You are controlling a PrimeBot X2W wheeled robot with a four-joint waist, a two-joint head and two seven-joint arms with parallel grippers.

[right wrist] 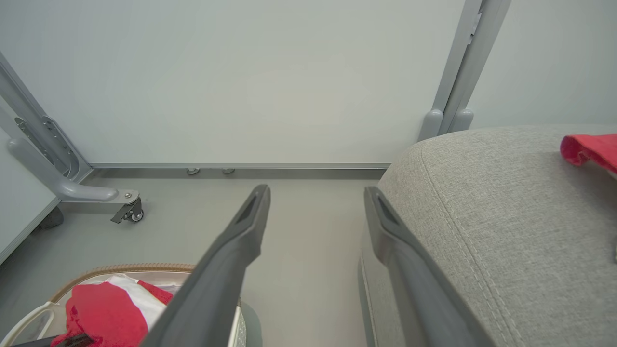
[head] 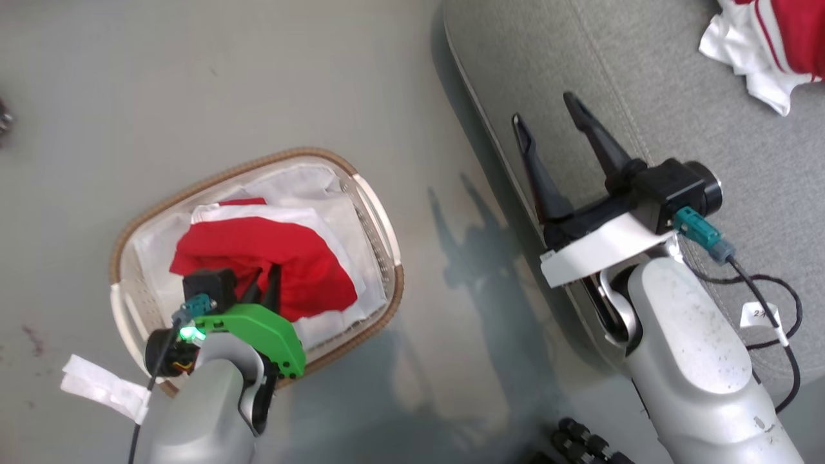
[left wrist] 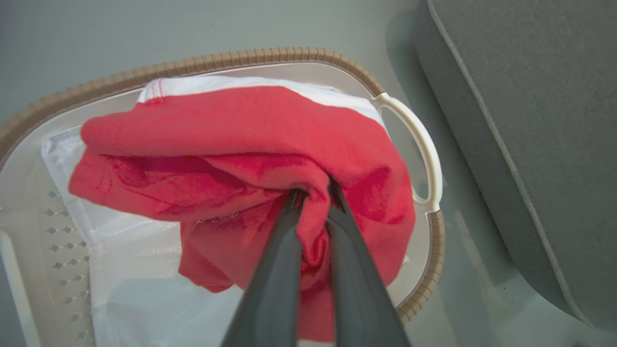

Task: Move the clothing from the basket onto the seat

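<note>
A red garment [head: 271, 258] with white trim lies in the oval white basket [head: 380, 219] on the floor. My left gripper [head: 267, 280] reaches into the basket and is shut on a fold of this red clothing [left wrist: 241, 159], its fingers [left wrist: 274, 270] pinching the cloth. The basket's brown rim [left wrist: 270, 54] and white handle [left wrist: 424, 144] show beyond the cloth. My right gripper [head: 548, 122] hangs open over the left edge of the grey seat [head: 709, 129], empty. Another red and white garment [head: 773, 45] lies on the seat at the upper right, and its red edge [right wrist: 590, 149] shows on the cushion [right wrist: 506, 217].
A white liner [head: 322, 187] lines the basket under the garment. Grey floor [head: 193, 84] surrounds the basket. A pale wall panel with a wheeled grey frame foot [right wrist: 127, 209] stands behind. Black cables [head: 773, 303] trail off my right arm.
</note>
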